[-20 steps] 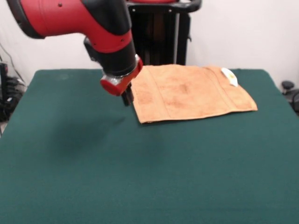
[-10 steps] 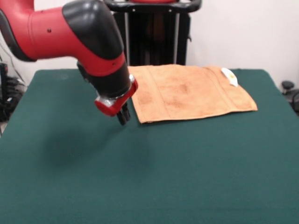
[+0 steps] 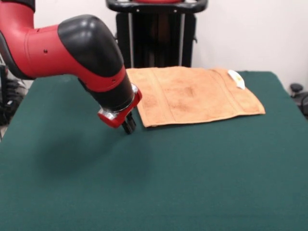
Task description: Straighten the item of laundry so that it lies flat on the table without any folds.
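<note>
The orange-tan towel (image 3: 192, 95) lies spread on the dark green table (image 3: 159, 173), at the far right of centre in the front view. It looks flat, with border bands near its left and right edges and a small white tag (image 3: 236, 79) at its far right corner. My gripper (image 3: 128, 127) hangs from the red and black arm just left of the towel's near left corner, close to the table and apart from the towel. It holds nothing that I can see.
The black pedestal (image 3: 156, 33) stands behind the table's far edge. The arm's bulky red and black wrist (image 3: 91, 62) covers the table's far left part. A dark object (image 3: 296, 89) shows past the right edge.
The arm has come nearer the camera and dropped lower, so the gripper has moved off the towel's left edge down to beside its near left corner. The towel has not moved.
</note>
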Controlling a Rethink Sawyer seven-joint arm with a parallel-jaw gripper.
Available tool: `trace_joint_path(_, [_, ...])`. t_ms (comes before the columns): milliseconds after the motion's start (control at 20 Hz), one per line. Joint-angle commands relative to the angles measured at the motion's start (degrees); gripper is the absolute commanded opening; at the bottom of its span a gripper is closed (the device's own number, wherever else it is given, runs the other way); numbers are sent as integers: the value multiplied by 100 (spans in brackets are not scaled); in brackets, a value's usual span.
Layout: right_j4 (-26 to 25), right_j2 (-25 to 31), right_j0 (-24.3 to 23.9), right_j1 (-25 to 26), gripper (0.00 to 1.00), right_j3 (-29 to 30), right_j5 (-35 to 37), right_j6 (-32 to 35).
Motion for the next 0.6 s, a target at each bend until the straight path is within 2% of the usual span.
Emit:
trace_joint_path(50, [35,601,118,254,0,-73,499,-1085])
trace_joint_path(300, [40,604,205,63,0,26,643,-992])
trace_joint_path(600, [22,611,204,-126,0,233,487,-757])
